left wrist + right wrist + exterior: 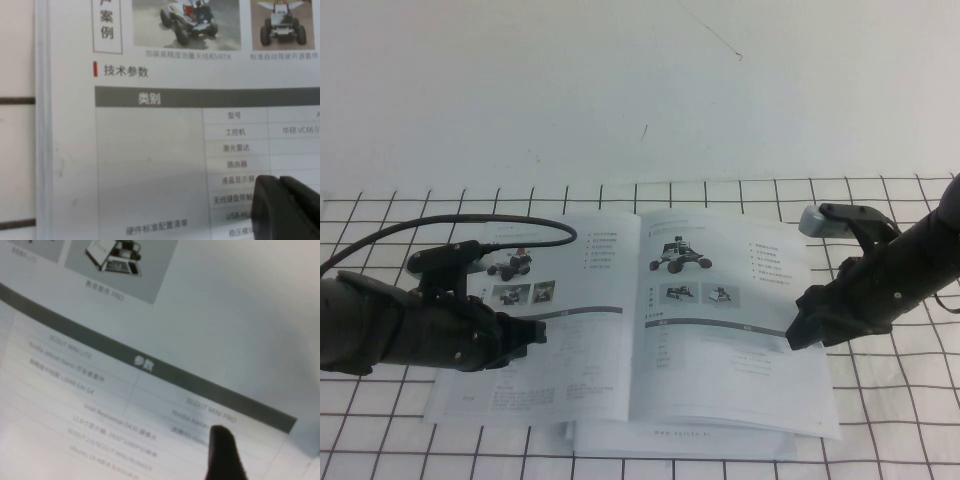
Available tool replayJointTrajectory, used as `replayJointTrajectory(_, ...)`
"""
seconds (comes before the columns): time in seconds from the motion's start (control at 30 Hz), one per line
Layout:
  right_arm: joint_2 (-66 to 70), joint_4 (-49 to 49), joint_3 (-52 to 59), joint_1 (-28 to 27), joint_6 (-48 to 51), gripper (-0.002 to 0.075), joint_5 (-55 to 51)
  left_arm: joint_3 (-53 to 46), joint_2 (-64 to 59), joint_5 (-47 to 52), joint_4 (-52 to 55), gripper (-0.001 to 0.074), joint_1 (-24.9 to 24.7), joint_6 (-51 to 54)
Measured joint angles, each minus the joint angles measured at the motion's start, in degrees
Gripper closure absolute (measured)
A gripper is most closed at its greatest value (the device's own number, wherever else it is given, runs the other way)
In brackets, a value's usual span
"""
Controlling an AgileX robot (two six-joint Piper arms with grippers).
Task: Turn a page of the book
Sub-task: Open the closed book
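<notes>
Two arms flank the open book [650, 330]. My right gripper [804, 328], jaws spread and empty, hangs at the right edge of the page [725, 320], which lies flat leftward of it. My left gripper [525, 332] rests on the left leaf; cannot tell its grip.

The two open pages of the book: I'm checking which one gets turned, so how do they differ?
The page on the robot's right shows a black rover; the left leaf shows a red-topped vehicle. The right end effector, open, sits at the page's outer edge; the left end effector rests over the left leaf. Both belong to the book and carry a grey bar and table.
</notes>
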State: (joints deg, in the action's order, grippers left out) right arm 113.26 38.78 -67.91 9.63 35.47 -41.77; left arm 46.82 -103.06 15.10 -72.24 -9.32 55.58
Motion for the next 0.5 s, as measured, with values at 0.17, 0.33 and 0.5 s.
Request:
replayJointTrajectory(0.17, 1.8, 0.6, -0.5, 0.0, 0.0, 0.0323, -0.8, 0.0, 0.0, 0.0, -0.1, 0.0738, 0.0, 0.1)
replayJointTrajectory(0.33, 1.9, 2.5, -0.5, -0.1, 2.1, 0.0323, -1.2, 0.0, 0.0, 0.0, -0.2, 0.0738, 0.0, 0.1)
replayJointTrajectory(0.5, 2.7, 8.9, -0.5, -0.2, 7.0, 0.0323, -2.2, 0.0, 0.0, 0.0, -0.2, 0.0738, 0.0, 0.1)
